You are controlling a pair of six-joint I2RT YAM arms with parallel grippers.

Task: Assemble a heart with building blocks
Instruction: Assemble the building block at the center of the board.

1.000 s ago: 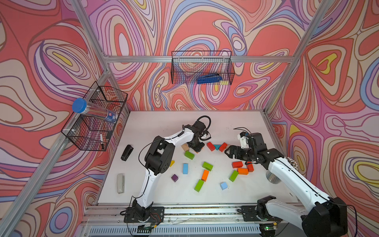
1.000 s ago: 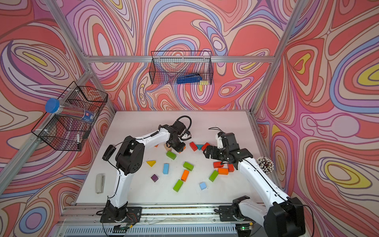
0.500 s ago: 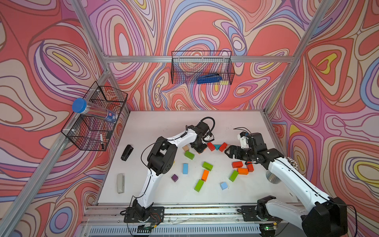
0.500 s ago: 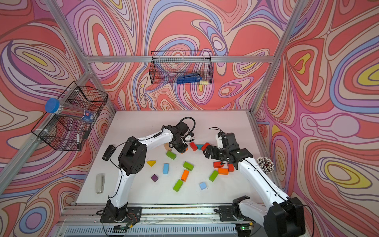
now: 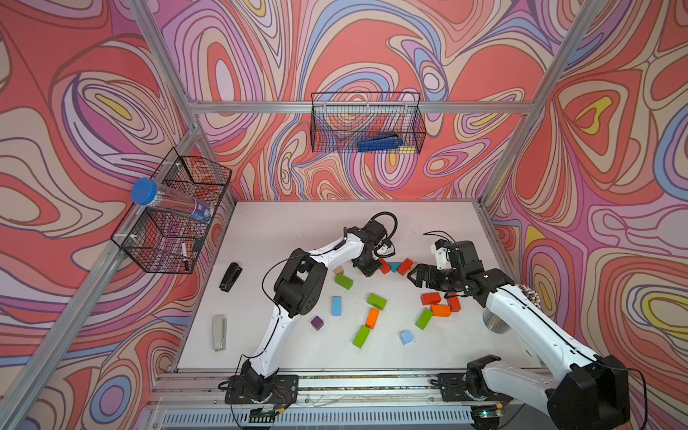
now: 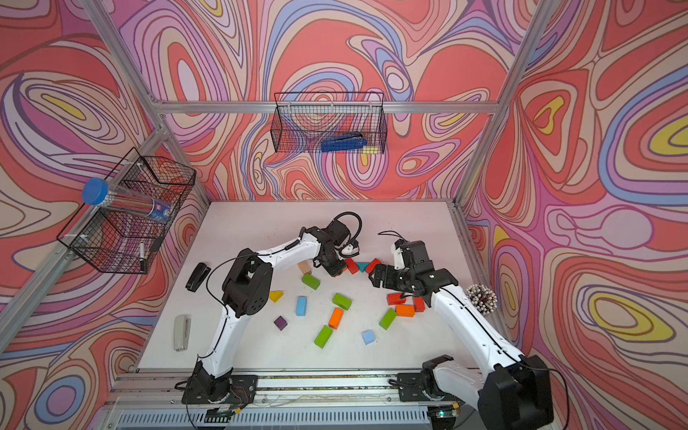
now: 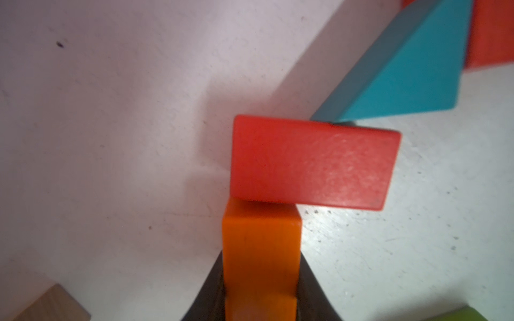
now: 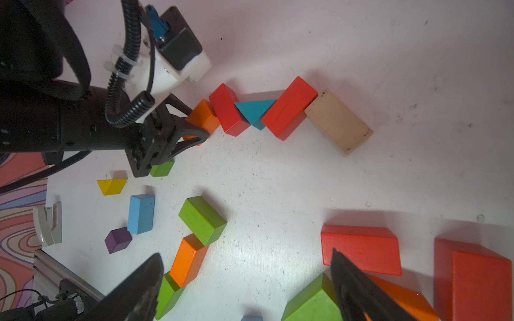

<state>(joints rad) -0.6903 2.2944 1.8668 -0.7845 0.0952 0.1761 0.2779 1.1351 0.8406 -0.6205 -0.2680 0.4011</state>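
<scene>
Five blocks (image 8: pixel 254 111) zigzag: orange block (image 8: pixel 203 115), red, teal, red, wood.

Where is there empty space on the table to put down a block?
Bare table lies between the back wall and the teal triangle row, and along the front edge past the light blue cube. It's crowded in the middle and by the red blocks beside the right arm.

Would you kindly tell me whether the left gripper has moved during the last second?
Yes. The left gripper, holding an orange block, has shifted away from the plain wood block towards the red brick.
</scene>
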